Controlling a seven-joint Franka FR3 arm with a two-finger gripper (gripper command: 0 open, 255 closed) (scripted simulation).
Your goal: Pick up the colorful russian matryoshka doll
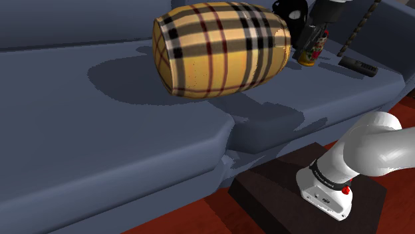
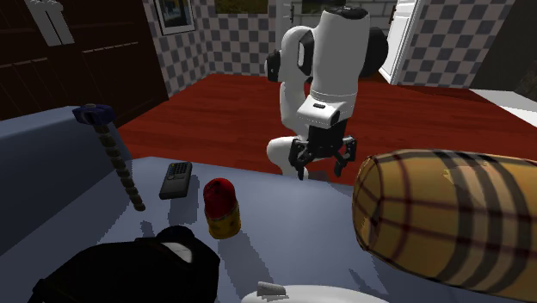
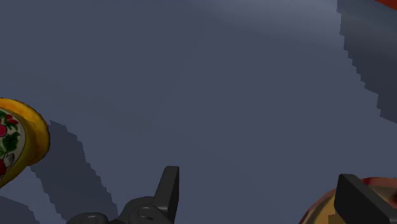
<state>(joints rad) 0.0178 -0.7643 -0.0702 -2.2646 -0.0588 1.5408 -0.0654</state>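
Your gripper (image 3: 258, 175) hangs wide open and empty over the blue cushion (image 3: 210, 83), with the doll (image 3: 16, 143) well outside one finger, not between the two, and the plaid bolster (image 3: 318, 215) just beside the other finger.

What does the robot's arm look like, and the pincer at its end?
The arm is white with rounded segments and dark joints. A black band and a small red button mark its lower end. The tool is all black with two fingers.
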